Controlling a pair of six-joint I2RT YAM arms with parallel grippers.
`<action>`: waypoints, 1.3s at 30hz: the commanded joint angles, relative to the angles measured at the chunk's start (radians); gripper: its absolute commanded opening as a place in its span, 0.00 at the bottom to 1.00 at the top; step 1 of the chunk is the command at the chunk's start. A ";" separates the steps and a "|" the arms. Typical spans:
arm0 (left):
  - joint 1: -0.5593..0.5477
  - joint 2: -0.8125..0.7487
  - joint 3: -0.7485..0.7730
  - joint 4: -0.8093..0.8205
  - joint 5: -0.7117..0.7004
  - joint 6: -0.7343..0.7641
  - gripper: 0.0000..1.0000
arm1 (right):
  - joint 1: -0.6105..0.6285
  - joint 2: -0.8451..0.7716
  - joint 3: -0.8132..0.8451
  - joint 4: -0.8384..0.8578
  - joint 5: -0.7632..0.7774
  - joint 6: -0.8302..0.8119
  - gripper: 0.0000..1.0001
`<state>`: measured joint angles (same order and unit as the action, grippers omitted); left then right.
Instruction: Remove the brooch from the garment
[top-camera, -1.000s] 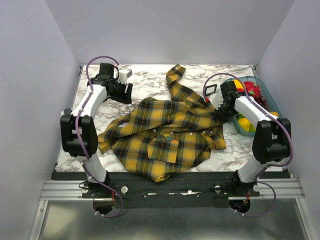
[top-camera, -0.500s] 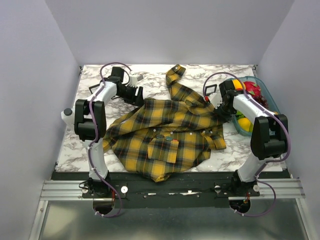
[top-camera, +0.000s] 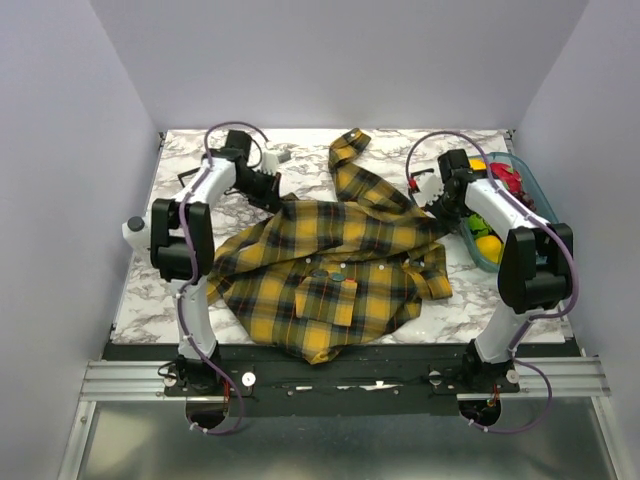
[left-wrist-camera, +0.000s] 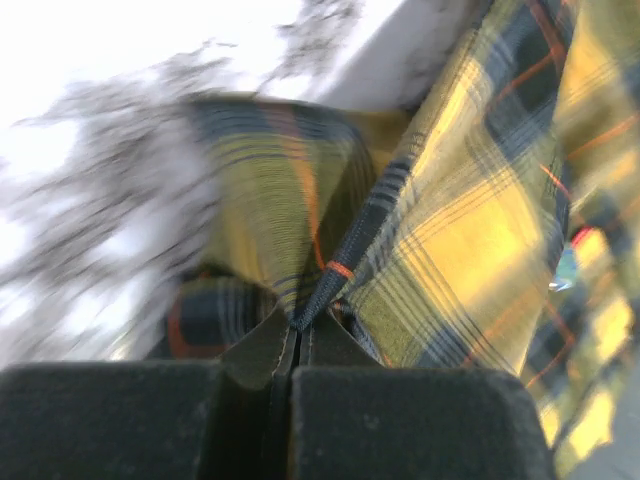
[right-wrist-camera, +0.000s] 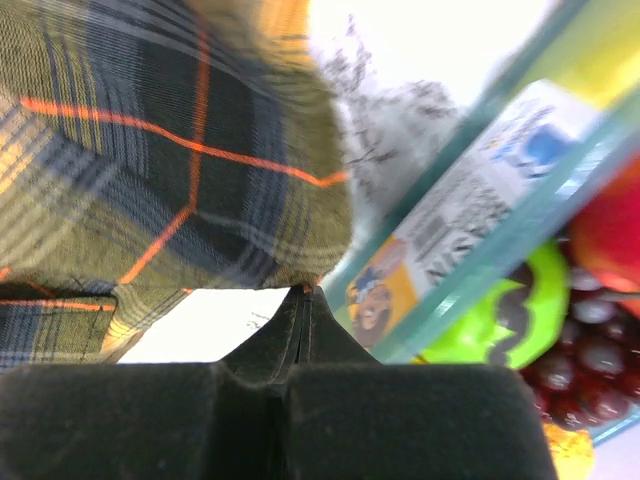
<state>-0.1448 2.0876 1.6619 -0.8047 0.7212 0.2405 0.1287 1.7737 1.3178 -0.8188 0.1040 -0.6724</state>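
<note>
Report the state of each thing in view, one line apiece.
Shirt, rumpled on the table, pinched at two edges.
Brooch, on the shirt's front, not yet removed.
Left claw, shut on a shirt fold.
Right claw, shut, apparently on the shirt's edge.
Bin, upright, holding fruit.

Yel/navy plaid garment (top-camera: 330, 240), gry-wht marbled tbl (top-camera: 310, 145)

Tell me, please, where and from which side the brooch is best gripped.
Pinch the brooch across its round rim, coming straight down from above: it lies flat, face up, on the garment above the chest pocket, with cloth all around.
</note>
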 joint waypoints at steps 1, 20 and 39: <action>0.070 -0.240 0.119 -0.076 -0.276 0.199 0.00 | -0.020 -0.017 0.084 0.004 -0.033 0.048 0.00; 0.080 -0.419 -0.039 -0.140 -0.437 0.163 0.57 | -0.121 -0.086 0.171 -0.051 -0.419 -0.010 0.01; 0.234 -0.514 -0.238 -0.034 -0.681 -0.026 0.75 | 0.157 0.217 0.117 -0.057 -0.166 -0.128 0.44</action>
<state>0.0811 1.6016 1.4879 -0.8467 0.0704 0.2527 0.2867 2.0098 1.5101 -0.8543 -0.1890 -0.7849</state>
